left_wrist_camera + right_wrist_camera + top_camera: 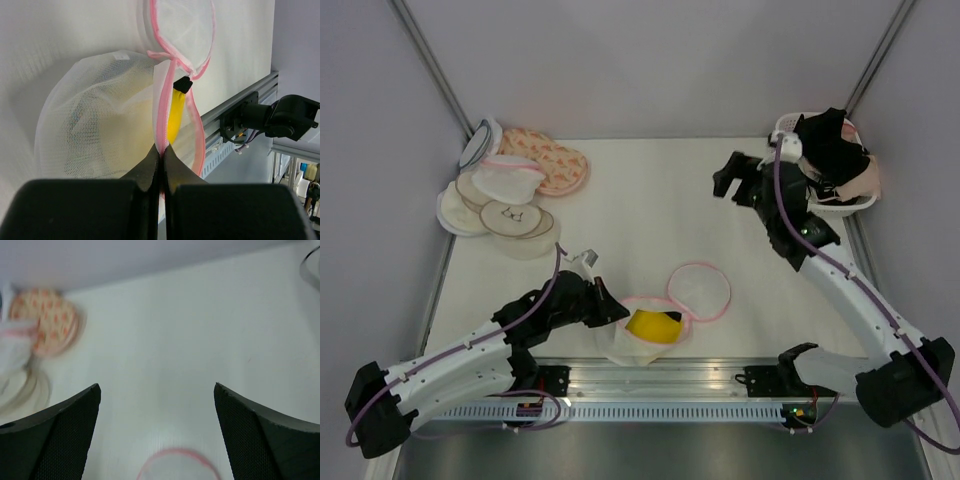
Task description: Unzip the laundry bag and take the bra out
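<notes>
Top external view: the laundry bag (625, 350) lies on the table (650, 200) close to the near edge, about the middle, with its zipper open.
Lid: the round lid (700, 290) lies flat just to the far right of the bag and touches its rim.
Bra: a yellow bra (653, 325) with a black part shows in the open mouth.
Left gripper: the left gripper (161, 149) is pinched tight on the pink zipper trim (161, 115) at the bag's left rim.
Right gripper: the right gripper (156, 390) hangs over the far right part of the table, its fingers wide apart and holding nothing.
Far left: a peach floral pouch (548, 160) and a cream disc (515, 217) with a bra drawing lie in a pile.
Far right: a white basket (784, 124) holds dark clothes (830, 145).
</notes>
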Robot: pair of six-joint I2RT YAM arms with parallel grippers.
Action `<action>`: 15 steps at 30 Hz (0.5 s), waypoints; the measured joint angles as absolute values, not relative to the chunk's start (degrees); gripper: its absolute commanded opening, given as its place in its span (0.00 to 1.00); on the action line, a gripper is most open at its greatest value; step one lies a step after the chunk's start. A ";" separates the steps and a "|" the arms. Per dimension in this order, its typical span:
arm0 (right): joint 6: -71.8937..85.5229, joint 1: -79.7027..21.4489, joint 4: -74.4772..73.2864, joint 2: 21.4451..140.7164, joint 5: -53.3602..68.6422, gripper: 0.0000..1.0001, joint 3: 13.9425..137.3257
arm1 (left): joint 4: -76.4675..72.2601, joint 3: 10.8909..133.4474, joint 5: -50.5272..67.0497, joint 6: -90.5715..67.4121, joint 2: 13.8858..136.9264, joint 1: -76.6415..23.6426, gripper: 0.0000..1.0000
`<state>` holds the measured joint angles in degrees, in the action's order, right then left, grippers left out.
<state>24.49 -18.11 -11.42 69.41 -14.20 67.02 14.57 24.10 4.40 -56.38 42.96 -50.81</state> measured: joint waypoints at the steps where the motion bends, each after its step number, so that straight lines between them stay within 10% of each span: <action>1: 25.19 -21.80 -11.92 66.98 -13.15 0.98 62.39 | 14.55 23.81 4.38 -56.38 42.50 -50.81 0.02; 15: 42.33 -65.28 -8.45 56.53 -10.98 0.95 28.86 | 14.41 21.34 4.40 -56.55 39.55 -50.81 0.02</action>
